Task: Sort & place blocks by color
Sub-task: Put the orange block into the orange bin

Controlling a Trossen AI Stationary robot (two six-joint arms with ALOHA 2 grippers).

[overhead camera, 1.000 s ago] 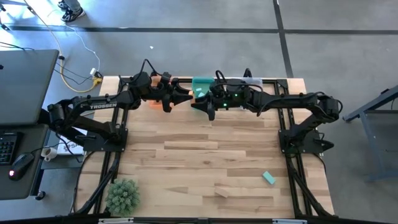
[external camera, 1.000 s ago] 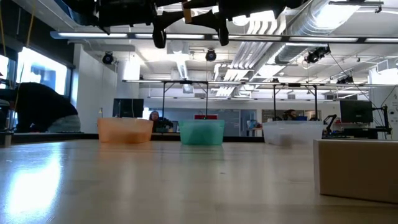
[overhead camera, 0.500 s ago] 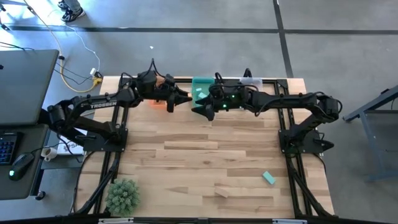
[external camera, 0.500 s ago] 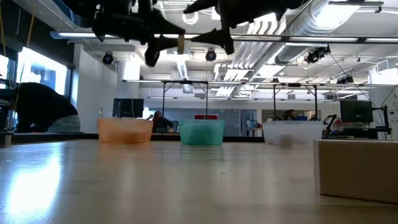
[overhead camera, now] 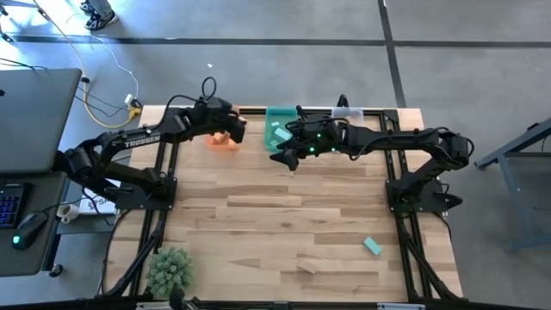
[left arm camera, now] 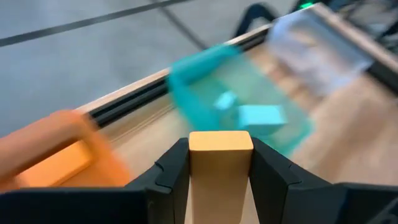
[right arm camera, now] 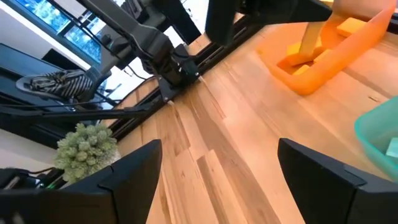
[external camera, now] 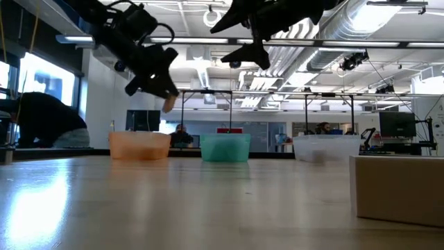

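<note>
Left jaws point(left arm camera: 221, 163): closed on an orange block point(left arm camera: 221, 168). They hang right above the orange bin point(overhead camera: 221, 141) at the far edge of the bench point(overhead camera: 284, 224).
Right jaws point(right arm camera: 217, 180): wide open and holding nothing. They hang just beside the green bin point(overhead camera: 277, 132), a little toward the near side.
Done: some green blocks point(left arm camera: 260, 116) lie inside the green bin. At least one orange block point(right arm camera: 352, 25) lies in the orange bin.
Left: one green block point(overhead camera: 372, 246) and one plain wood block point(overhead camera: 307, 266) lie on the bench, well apart from both jaws, near the front edge. The orange block in the left jaws is not yet in its bin.
How far along: I think it is near the end, with few blocks left outside the bins.
Clear bin point(external camera: 325, 148): at the back, to the right arm's side of the green bin. I cannot tell what is in it.
Bench: pale wood planks, with a black frame at the sides.
Other things: a small green plant point(overhead camera: 170, 269) at the front corner on the left arm's side.
Room: a grey floor, a desk with a mouse point(overhead camera: 28, 226) beside the bench, and a big bright hall with pipes on the ceiling.
</note>
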